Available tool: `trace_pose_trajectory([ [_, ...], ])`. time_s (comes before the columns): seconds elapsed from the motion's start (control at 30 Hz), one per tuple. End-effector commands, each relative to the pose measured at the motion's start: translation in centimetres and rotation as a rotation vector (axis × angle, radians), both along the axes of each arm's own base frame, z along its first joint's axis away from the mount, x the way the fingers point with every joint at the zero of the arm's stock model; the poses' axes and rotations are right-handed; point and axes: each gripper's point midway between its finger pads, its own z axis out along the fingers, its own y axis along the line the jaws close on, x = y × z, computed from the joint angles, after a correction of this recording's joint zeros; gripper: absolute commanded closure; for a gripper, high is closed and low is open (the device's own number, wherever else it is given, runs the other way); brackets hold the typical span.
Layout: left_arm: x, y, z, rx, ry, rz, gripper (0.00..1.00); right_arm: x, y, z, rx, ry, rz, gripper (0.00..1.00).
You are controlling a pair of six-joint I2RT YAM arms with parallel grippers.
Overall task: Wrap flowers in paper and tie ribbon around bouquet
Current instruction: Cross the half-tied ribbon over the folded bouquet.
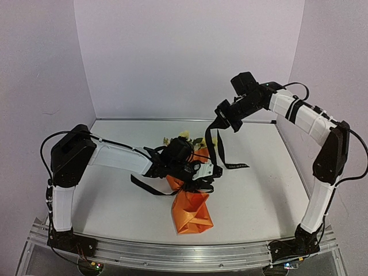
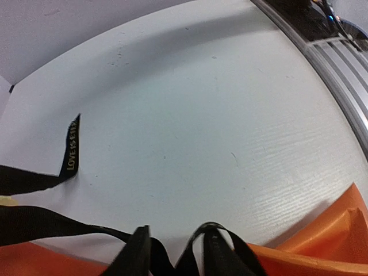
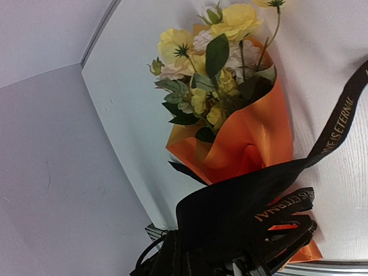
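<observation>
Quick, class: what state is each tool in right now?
Left tool: low over the bouquet, ribbon beside it; partly open.
Right tool: closed, holding the ribbon.

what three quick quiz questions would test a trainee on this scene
1. True or false: the bouquet stands upright on the table.
2. The paper is: A blue, B orange, C white.
3. Fill in: the raised right gripper is shut on the ____.
Key: 1 false, it lies on its side; 2 B; 3 ribbon.
</observation>
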Motion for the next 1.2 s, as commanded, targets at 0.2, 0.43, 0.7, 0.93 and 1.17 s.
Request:
trace_pose_trajectory([
  [0.2,1.6,0.8,8.2,-0.248,-0.07,0.142,0.42,0.6,2.2,0.6,0.029,0.011,0.017,1.0],
  [0.43,2.0,3.7,11.3,-0.348,-0.013,0.196,0.38,0.7,3.1,0.8,0.039,0.002,0.044,1.0],
  [0.7,3.1,6.1,12.2,-0.395,0.09,0.203,0.45,-0.4,4.3,1.0,0.042,-0.015,0.108,1.0],
  [0.93,0.5,4.1,8.6,-0.221,0.13,0.074,0.68,-1.3,3.1,0.1,-0.027,-0.025,0.141,1.0],
  [1.17,-2.5,2.2,5.3,-0.083,0.133,-0.024,0.71,-2.8,1.3,-1.2,-0.116,-0.031,0.183,1.0],
])
